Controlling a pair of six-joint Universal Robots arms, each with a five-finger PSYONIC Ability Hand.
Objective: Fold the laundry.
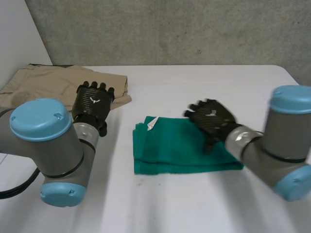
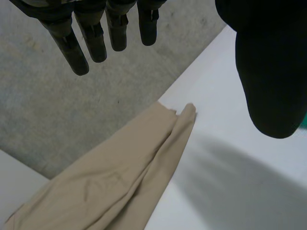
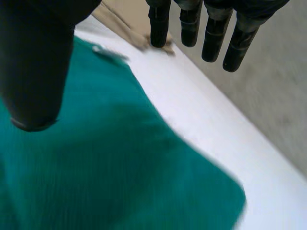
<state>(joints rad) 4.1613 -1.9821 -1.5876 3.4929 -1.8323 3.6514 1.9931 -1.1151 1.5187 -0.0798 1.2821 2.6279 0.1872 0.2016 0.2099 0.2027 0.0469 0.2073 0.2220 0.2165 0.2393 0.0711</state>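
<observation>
Probably lab or test bay; bare concrete wall (image 1: 170, 29); plain white table (image 1: 194, 204); robot arms.

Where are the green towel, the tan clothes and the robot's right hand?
green towel (image 1: 170, 151): head view, middle of the folded top layer.
tan clothes (image 1: 43, 82): head view, middle of the pile.
right hand (image 1: 214, 119): head view, back of the hand.

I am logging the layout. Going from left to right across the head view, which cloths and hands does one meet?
beige cloth → left hand, at that cloth's right end → green cloth → right hand, over that cloth's right part
</observation>
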